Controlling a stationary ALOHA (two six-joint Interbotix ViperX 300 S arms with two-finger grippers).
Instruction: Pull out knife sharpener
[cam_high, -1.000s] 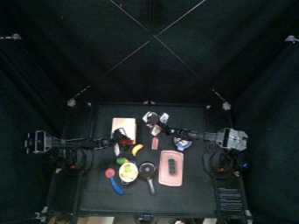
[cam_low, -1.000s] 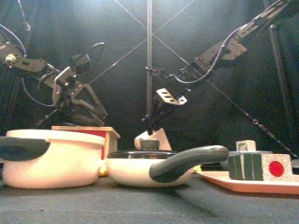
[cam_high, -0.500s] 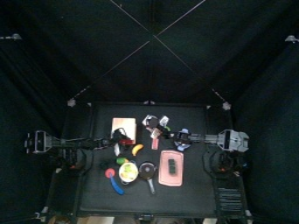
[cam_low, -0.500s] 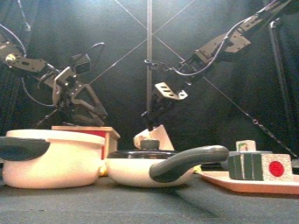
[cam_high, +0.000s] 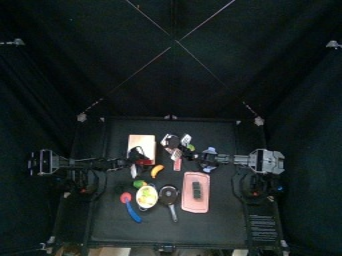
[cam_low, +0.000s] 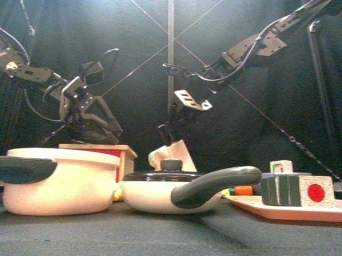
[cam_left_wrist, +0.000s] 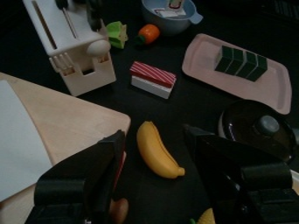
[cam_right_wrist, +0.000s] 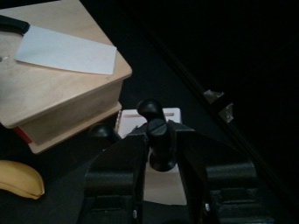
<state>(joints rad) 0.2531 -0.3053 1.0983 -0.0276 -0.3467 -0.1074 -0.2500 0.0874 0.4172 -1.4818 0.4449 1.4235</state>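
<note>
Right gripper (cam_right_wrist: 153, 133), jaws clamped on knife sharpener (cam_low: 189, 100), has risen further; the sharpener's handle is now just above the white knife block (cam_low: 170, 157) mid-table. Pull-out doesn't look done yet. Left gripper (cam_left_wrist: 152, 147) is parked above the table near the banana, jaws wide apart.

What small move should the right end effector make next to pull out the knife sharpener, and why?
Probably lift the right end effector straight up a little. Its jaws seem closed around a dark handle, directly over the light knife sharpener standing beside the tan box. I cannot tell whether the handle has come free, so a tilt might jam it.
</note>
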